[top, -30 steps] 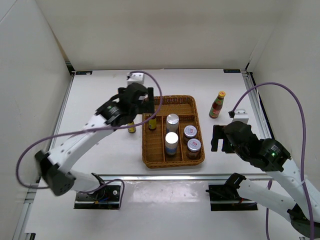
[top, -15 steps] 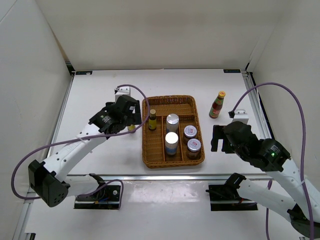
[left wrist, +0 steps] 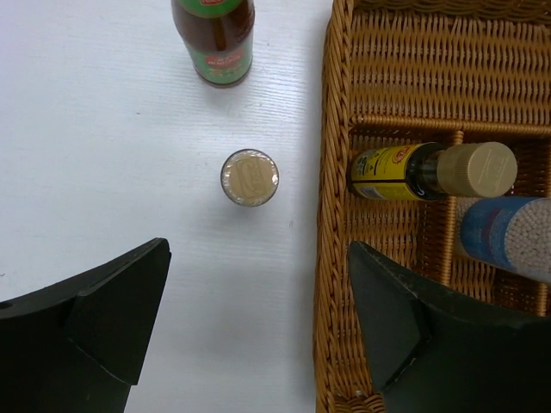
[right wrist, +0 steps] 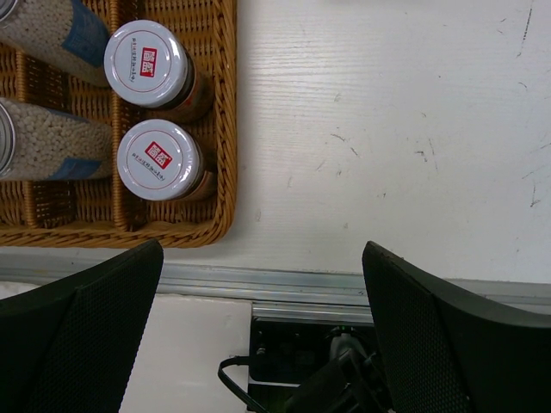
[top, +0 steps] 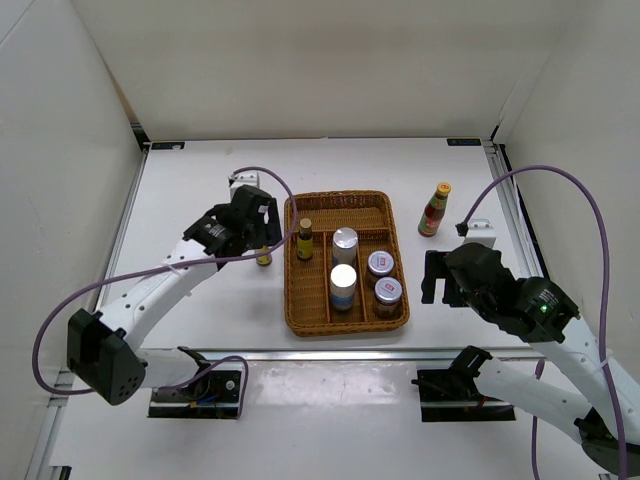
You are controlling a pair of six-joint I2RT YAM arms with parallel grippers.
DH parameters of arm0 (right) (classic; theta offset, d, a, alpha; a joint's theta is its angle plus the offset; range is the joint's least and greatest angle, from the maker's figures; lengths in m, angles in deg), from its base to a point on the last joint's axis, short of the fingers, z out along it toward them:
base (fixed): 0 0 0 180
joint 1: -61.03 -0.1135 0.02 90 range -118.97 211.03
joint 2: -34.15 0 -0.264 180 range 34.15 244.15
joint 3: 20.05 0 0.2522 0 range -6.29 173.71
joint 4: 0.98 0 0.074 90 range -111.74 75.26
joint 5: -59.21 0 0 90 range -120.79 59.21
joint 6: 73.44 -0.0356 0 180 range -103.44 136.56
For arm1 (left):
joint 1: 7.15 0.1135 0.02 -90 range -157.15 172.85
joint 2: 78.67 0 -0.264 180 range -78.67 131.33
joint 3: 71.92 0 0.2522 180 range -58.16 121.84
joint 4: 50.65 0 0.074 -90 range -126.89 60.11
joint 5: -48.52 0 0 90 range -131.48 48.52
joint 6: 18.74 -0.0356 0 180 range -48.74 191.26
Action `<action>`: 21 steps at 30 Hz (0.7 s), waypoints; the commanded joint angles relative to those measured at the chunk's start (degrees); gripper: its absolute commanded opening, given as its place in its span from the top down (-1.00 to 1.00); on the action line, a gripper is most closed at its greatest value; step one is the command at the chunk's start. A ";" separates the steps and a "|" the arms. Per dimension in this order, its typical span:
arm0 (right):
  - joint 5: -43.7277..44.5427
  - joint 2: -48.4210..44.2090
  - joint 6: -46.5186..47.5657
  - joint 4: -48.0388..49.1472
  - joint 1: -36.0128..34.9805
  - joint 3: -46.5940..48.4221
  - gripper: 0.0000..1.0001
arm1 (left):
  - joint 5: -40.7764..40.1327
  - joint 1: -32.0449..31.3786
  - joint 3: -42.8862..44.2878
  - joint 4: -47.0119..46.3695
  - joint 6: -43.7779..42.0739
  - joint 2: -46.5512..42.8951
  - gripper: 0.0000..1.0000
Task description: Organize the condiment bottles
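Left gripper (left wrist: pixel 258 249), drawn back off the tray (left wrist: pixel 330 172), hangs spread above the upright brown bottle (left wrist: pixel 250 178) just left of the tray; left arm nearer.

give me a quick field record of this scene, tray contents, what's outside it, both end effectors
tray: wicker tray, divided
left slot: small brown bottle
middle slot: two tall jars
right slot: two short jars
left of tray, on table: loose small bottle and a sauce bottle
right of tray, on table: second sauce bottle
left end effector: open, above the loose small bottle, not touching
right end effector: open, empty, over bare table right of tray
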 commanded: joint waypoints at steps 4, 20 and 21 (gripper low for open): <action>0.54 0.01 -0.06 1.77 0.05 -0.13 -1.00 | 2.76 0.29 -0.53 -3.50 -0.25 3.75 -0.80; 0.54 0.54 -0.06 1.77 0.05 -0.65 -1.00 | 6.98 6.97 0.00 -5.79 -2.53 7.88 -0.50; 0.54 0.54 -0.06 1.77 0.05 -0.65 -1.00 | 7.68 7.50 0.00 -6.31 -2.53 7.89 -0.47</action>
